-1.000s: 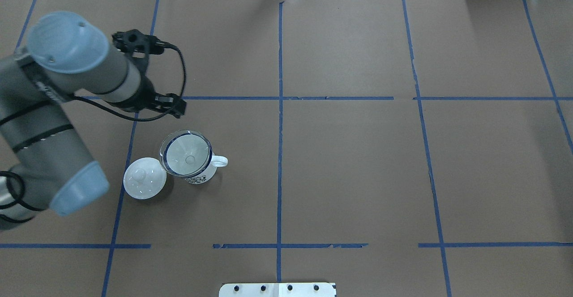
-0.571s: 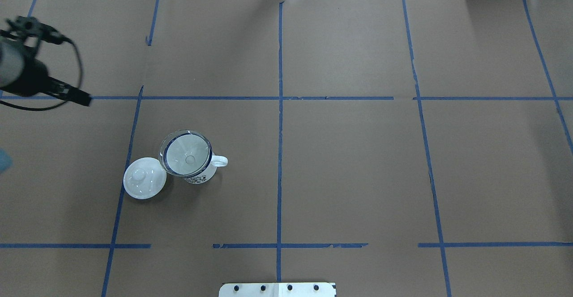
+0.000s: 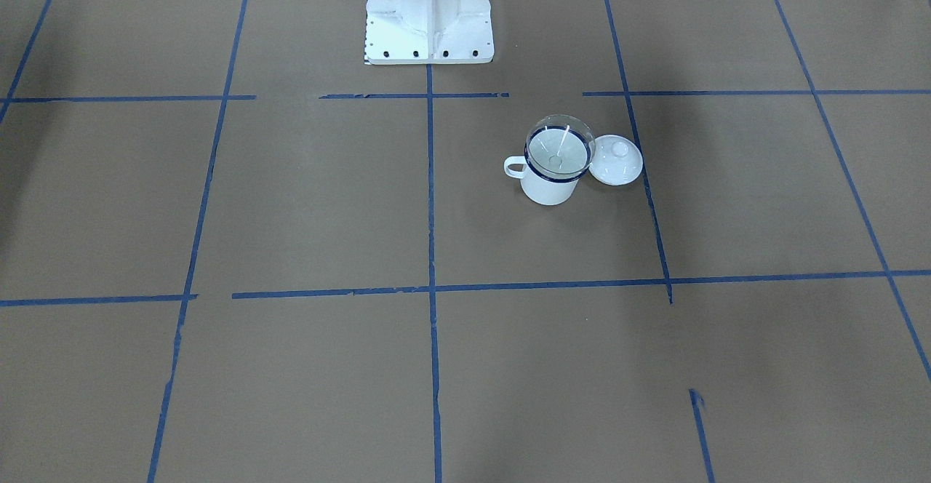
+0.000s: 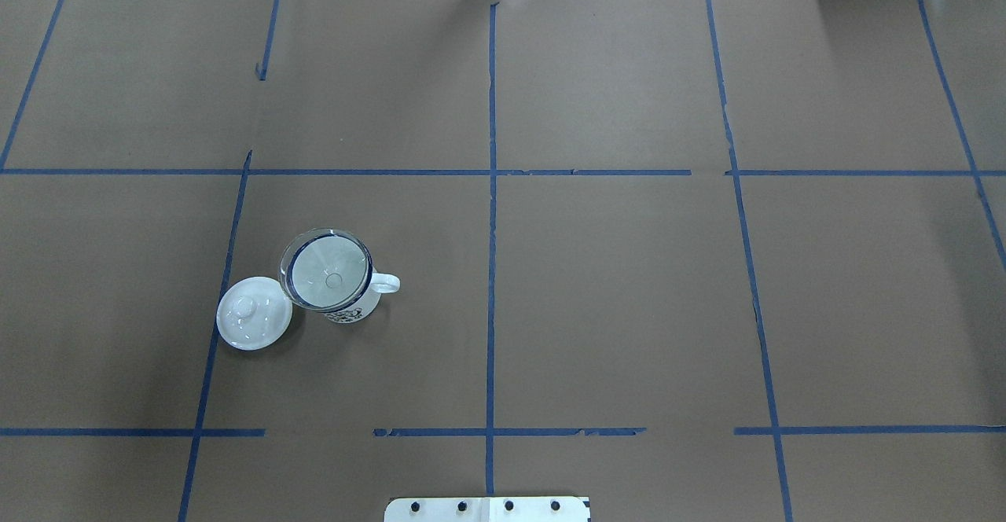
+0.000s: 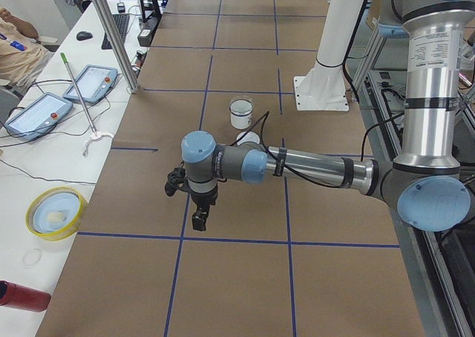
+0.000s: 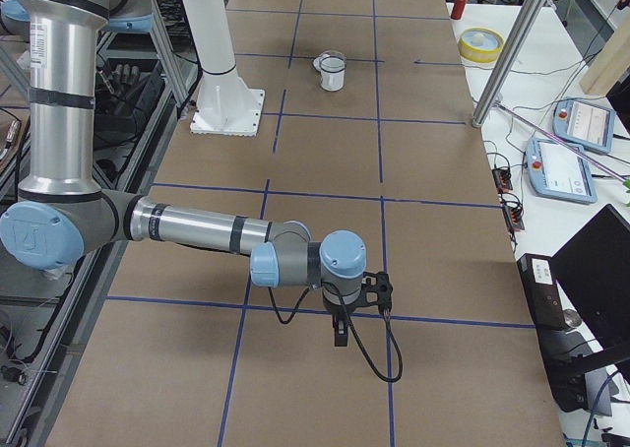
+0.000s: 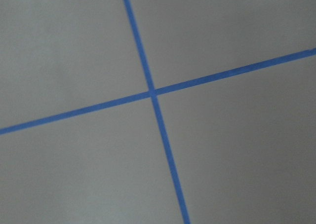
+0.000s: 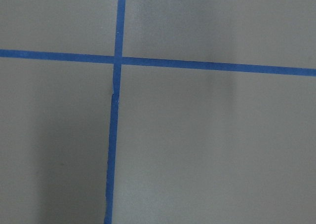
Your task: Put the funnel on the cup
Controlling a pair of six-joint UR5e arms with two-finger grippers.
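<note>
The clear funnel sits mouth-up in the white mug with the dark blue rim, left of the table's middle. The funnel's spout points down inside the mug. Both also show in the front-facing view, funnel in mug. My left gripper hangs over the table's left end, far from the mug. My right gripper hangs over the right end, far from the mug. Both show only in side views, and both are open. The wrist views show only brown paper and blue tape.
A round white knobbed lid lies on the table against the mug's left side. The white robot base stands at the near edge. A yellow-rimmed dish and teach pendants lie on the side table.
My left arm has swung away to the left and left the overhead view. The funnel, mug and lid have not moved.
</note>
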